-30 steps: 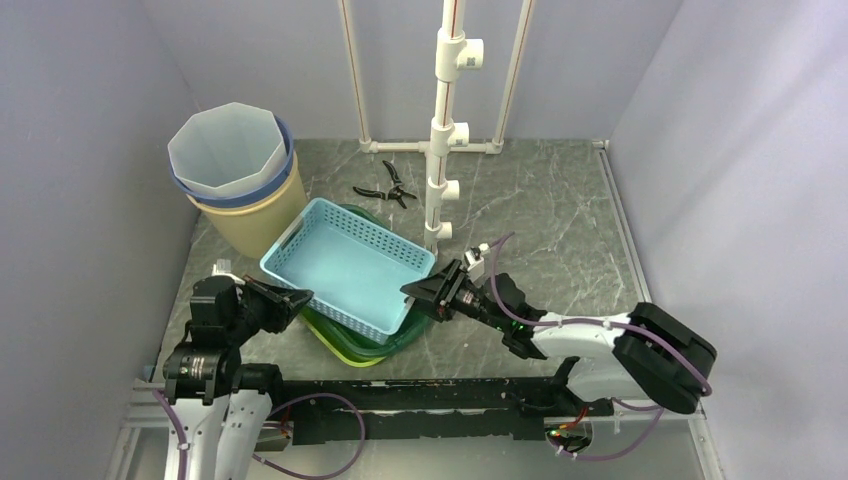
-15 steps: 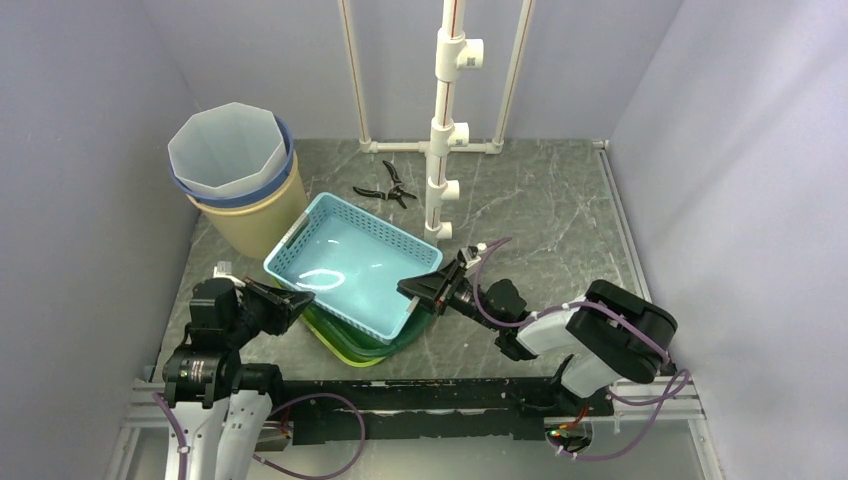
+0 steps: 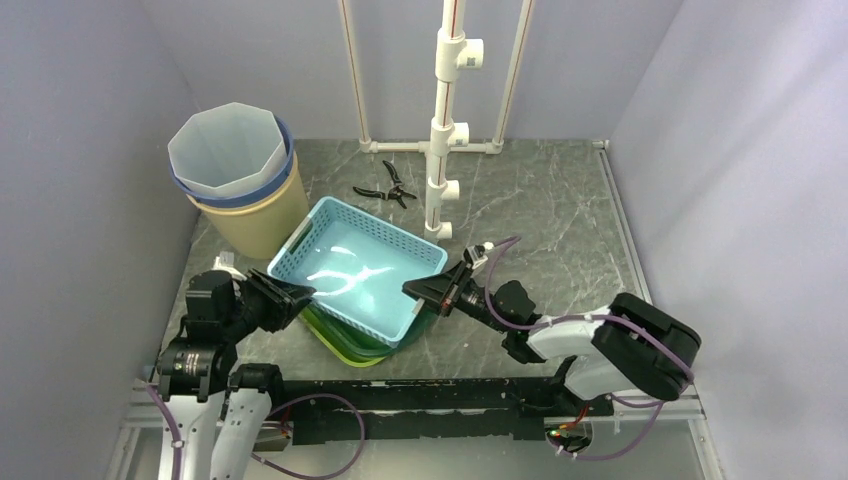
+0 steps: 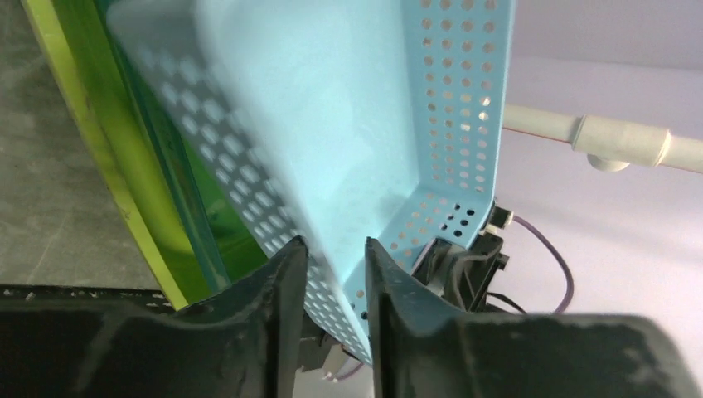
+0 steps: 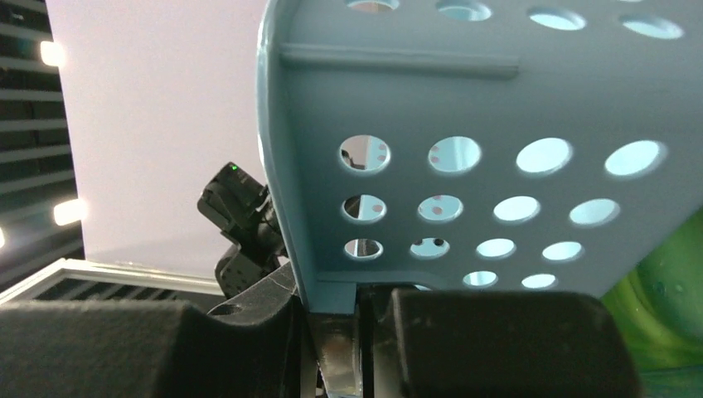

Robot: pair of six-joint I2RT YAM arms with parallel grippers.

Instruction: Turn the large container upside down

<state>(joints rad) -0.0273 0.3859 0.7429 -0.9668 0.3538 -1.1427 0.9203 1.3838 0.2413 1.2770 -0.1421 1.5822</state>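
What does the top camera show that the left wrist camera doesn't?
Only the top view shows the tan bucket at the back left and the pliers on the table. Only the left wrist view shows, up close, the left tool opening around the perforated wall of the blue basket, with one finger on each side. Both views show the basket, the green tray under it and the white pipe stand.

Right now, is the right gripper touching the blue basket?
Touching. In the right wrist view the right gripper clamps a wall of the blue basket between its fingers.
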